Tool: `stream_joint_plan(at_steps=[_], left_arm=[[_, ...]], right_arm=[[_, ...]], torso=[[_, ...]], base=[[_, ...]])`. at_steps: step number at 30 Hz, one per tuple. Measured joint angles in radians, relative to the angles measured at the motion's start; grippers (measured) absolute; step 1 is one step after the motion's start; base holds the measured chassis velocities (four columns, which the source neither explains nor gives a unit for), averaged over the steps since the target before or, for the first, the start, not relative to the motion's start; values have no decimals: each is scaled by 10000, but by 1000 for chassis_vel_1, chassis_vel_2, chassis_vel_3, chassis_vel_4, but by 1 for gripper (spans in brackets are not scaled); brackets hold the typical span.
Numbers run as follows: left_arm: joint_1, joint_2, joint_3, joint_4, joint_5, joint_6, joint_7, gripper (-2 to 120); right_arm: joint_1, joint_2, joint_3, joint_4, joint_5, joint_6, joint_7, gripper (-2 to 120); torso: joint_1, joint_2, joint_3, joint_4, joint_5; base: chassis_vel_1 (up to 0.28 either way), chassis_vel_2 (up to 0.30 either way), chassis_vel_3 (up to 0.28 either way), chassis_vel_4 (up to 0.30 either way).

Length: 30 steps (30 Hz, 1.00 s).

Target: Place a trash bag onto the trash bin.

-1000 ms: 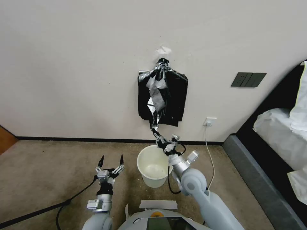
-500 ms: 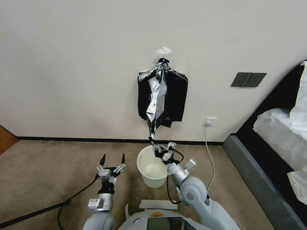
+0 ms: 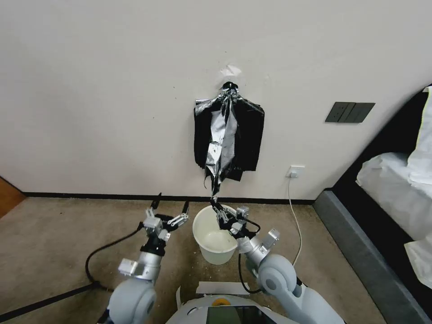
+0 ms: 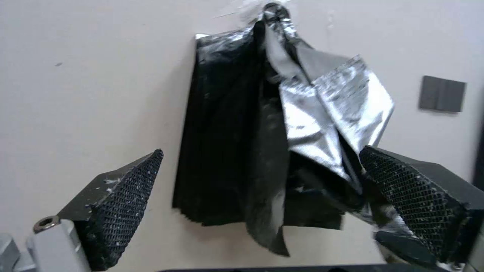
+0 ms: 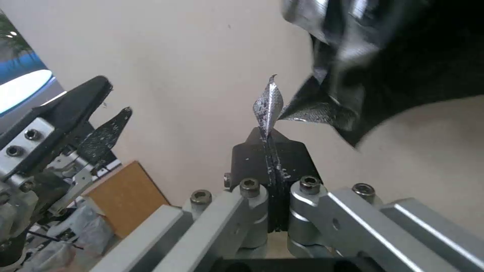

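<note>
A glossy black trash bag [image 3: 221, 148] hangs from a hook on the wall, stretched down in a narrow strip in front of a flat stack of black bags [image 3: 248, 135]. My right gripper [image 3: 217, 208] is shut on the bag's lowest tip just above the far rim of the cream-white trash bin [image 3: 216, 240]. The right wrist view shows the bag's corner [image 5: 270, 102] pinched in the shut right gripper [image 5: 268, 136]. My left gripper [image 3: 171, 209] is open, left of the bin. In the left wrist view the trash bag [image 4: 323, 124] hangs beyond the open left gripper [image 4: 262, 189].
The bin stands on a brown carpet close to the white wall. A white cable [image 3: 294, 225] runs from a wall socket [image 3: 295, 171] down the bin's right side. A dark bed frame [image 3: 360, 243] stands at the right. A black cable [image 3: 101, 252] trails from my left arm.
My left arm has risen and moved right toward the bin and bag. My right gripper has drawn the bag's tip left, and the bag hangs straighter and tauter.
</note>
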Motion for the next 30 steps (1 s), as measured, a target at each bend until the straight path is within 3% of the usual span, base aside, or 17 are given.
stream_joint_plan(at_steps=[3, 4, 6, 9, 10, 14, 16, 30], left_arm=[[-1506, 966, 653, 102, -718, 523, -312, 100], [-1506, 966, 653, 102, -718, 523, -312, 100], [-2743, 1367, 1300, 382, -1184, 934, -638, 100], [-2743, 1367, 1300, 382, -1184, 934, -638, 100], [-4487, 1570, 2479, 967, -2097, 1460, -1252, 100], [-5059, 1551, 2850, 1165, -2410, 1591, -1441, 100], [-6201, 1419, 3742, 1566, -3127, 1787, -1701, 100], [-7888, 964, 5351, 2370, -3539, 2022, -1981, 99]], right_arm=[[46, -67, 28, 70, 11, -26, 58, 0], [46, -67, 28, 70, 11, -26, 58, 0], [28, -88, 71, 107, -4, -34, 75, 0], [28, -88, 71, 107, -4, -34, 75, 0], [13, -78, 136, 159, -51, -46, 77, 0], [5, -72, 180, 171, -53, -51, 79, 0], [-30, -73, 326, 214, -44, -63, 82, 0], [-57, -90, 490, 269, 20, -68, 83, 0]], torso=[[0, 0, 0, -11, 0], [0, 0, 0, -11, 0], [1, 0, 0, -14, -1], [1, 0, 0, -14, -1], [1, 0, 1, -9, -3], [1, 0, 1, -12, 0], [1, 0, 1, -10, 1], [1, 0, 0, -9, 1]], base=[[0, 0, 0, 0], [0, 0, 0, 0], [0, 0, 0, 0], [0, 0, 0, 0], [0, 0, 0, 0], [0, 0, 0, 0], [0, 0, 0, 0], [0, 0, 0, 0]])
